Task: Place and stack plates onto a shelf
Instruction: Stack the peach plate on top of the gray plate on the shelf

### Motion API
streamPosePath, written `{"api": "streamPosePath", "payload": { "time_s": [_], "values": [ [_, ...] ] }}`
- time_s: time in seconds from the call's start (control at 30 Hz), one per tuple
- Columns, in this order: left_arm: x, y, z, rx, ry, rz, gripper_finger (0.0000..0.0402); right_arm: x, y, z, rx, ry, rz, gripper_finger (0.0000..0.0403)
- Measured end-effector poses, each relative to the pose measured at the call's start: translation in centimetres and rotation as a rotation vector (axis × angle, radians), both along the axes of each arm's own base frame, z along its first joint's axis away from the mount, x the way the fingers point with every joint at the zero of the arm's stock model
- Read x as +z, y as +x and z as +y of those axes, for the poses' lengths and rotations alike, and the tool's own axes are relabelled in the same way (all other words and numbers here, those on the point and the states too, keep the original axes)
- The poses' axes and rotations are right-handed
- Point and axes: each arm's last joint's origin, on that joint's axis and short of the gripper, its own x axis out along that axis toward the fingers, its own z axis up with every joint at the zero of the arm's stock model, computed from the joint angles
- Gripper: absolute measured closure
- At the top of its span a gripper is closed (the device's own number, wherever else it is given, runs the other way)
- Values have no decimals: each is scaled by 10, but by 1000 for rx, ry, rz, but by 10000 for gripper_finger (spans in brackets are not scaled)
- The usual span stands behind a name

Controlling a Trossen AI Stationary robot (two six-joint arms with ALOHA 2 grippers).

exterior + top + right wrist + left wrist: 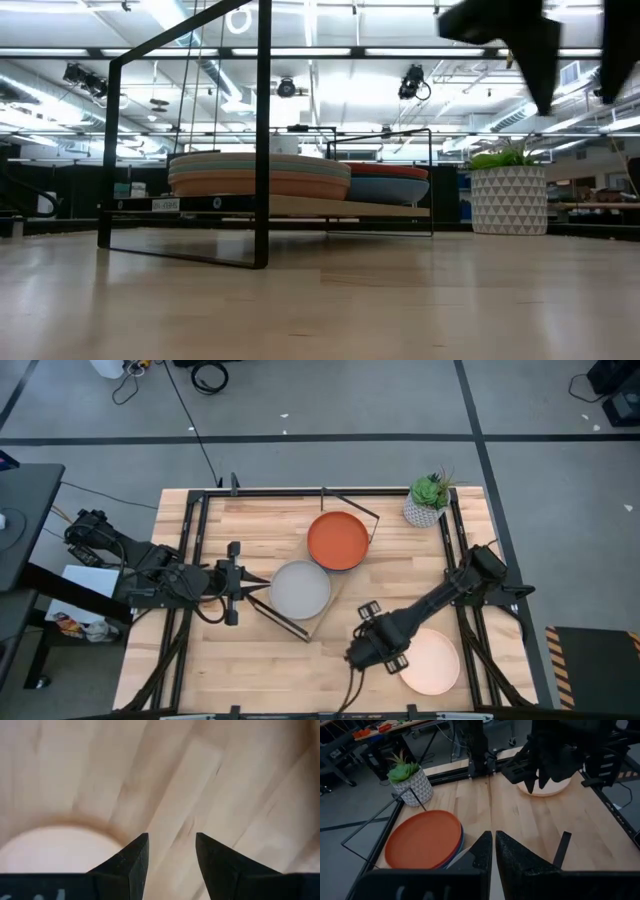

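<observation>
High view: right gripper (365, 652) hovering just beside cream plate (430, 661), which lies flat on table (250, 660), well apart from shelf (312, 622). Jaws parted a little, empty, plate rim just off one fingertip, clear in right wrist view. Round plate, so no long axis. Shelf already carrying two stacks, grey plate (300, 589) topping one, orange plate (338, 541) the other. Left gripper (262, 584) waiting at grey stack, fingers pressed together, far from cream plate. Right arm clearly nearer.
</observation>
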Motion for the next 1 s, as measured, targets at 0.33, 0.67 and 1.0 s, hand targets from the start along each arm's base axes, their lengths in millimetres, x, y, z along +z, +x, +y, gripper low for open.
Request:
{"api": "streamPosePath", "payload": {
  "time_s": [0.33,0.67,1.0],
  "values": [
    [0,0,0,-7,24,7,372,-52,-33,-4,-47,-38,212,240],
    [-1,0,0,-8,28,9,372,-92,-57,-4,-27,-2,281,281],
    [-1,0,0,-2,12,7,372,-100,-54,-20,-32,15,313,388]
  ]
}}
